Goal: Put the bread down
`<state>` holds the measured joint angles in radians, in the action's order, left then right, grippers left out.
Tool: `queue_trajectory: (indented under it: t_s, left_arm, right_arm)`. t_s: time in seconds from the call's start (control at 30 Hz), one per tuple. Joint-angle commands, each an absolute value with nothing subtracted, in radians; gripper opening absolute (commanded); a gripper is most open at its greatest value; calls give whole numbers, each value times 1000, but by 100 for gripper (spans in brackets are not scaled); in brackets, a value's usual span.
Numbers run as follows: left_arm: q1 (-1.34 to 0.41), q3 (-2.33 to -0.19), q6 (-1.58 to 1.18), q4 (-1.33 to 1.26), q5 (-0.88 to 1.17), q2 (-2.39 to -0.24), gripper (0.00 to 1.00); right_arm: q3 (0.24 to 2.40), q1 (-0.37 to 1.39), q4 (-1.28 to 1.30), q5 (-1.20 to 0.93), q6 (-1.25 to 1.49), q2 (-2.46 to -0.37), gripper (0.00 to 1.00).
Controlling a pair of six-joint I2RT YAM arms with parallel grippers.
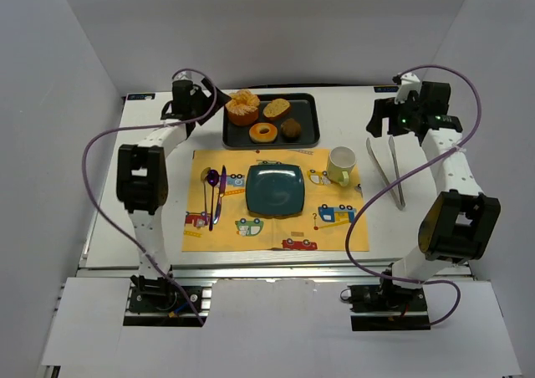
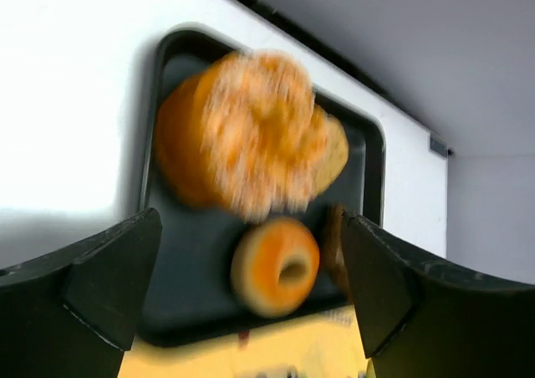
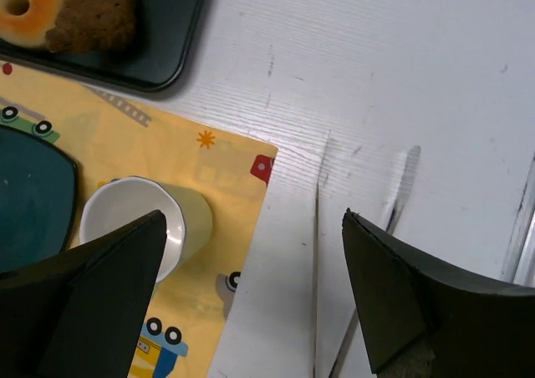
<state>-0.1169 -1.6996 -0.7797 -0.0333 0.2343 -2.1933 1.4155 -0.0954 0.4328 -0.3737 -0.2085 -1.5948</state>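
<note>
I read the left gripper (image 2: 249,227) as fully spread: in its wrist view both dark fingers stand far apart at the lower corners, with nothing between them and nothing touched. It hangs over the left end of the black tray (image 1: 311,110), at the far side of the table. The bread (image 2: 259,265) lies in that tray, along its near edge and about midway, flat, with its hole facing up. It is a small ring, golden-orange on top and paler around its outer rim. Behind it and to the left sits a large half-peeled orange, blurred in the wrist view. An oval roll (image 1: 277,109) lies directly behind the bread and a dark brown muffin (image 1: 291,128) just to its right. Nearer to me a yellow placemat (image 1: 334,236) carries purple cutlery (image 1: 215,186), a square teal plate (image 1: 275,187) and a pale mug (image 1: 341,166). The right gripper (image 3: 253,215) is likewise wide apart and holds nothing. It hovers over bare table right of the mug, above metal tongs (image 1: 389,169).
</note>
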Motion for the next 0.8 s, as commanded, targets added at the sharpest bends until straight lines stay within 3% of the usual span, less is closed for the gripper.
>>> queue_trajectory:
  t_s: [0.0,0.13,0.2,0.23,0.27,0.33,0.37,0.4,0.43,0.47,0.53,0.57,0.77]
  left_arm:
    - [-120,-1540,-685,-112,164,-1902,98]
    - [-118,-1291,-597,-95,109,-1617,98]
    - [-117,-1206,-588,-120,98,-1526,98]
    - [-118,-1120,-591,-132,95,-1445,98]
    - [-117,-1082,-597,-152,81,-1407,98]
    - [-114,-1019,-627,-160,71,-1347,98]
    - [-111,-987,-636,-151,71,-1303,98]
    - [-110,-982,-637,-138,72,-1289,98]
    - [-110,-985,-622,-115,74,-1278,98]
    - [-109,-1005,-607,-56,72,-1262,98]
    - [-109,-1026,-585,-8,75,-1247,98]
    - [-107,-1038,-577,51,77,-1241,98]
    - [-109,-1058,-581,94,47,-1153,98]
  right_arm:
    - [1420,-151,485,-343,-201,-1538,89]
    - [1409,-250,684,-720,-577,-1447,89]
    - [1362,-272,742,-758,-656,-1416,83]
    - [1348,-275,749,-743,-663,-1385,78]
    - [1336,-290,756,-756,-687,-1371,64]
    - [1298,-295,767,-775,-693,-1332,47]
    - [1283,-295,758,-766,-666,-1319,30]
    - [1267,-295,744,-749,-649,-1313,26]
    - [1228,-293,696,-691,-622,-1307,31]
    - [1213,-294,676,-661,-590,-1310,43]
    - [1194,-295,664,-578,-545,-1335,77]
    - [1171,-292,623,-540,-517,-1342,89]
    - [991,-248,400,-235,-469,-1349,89]
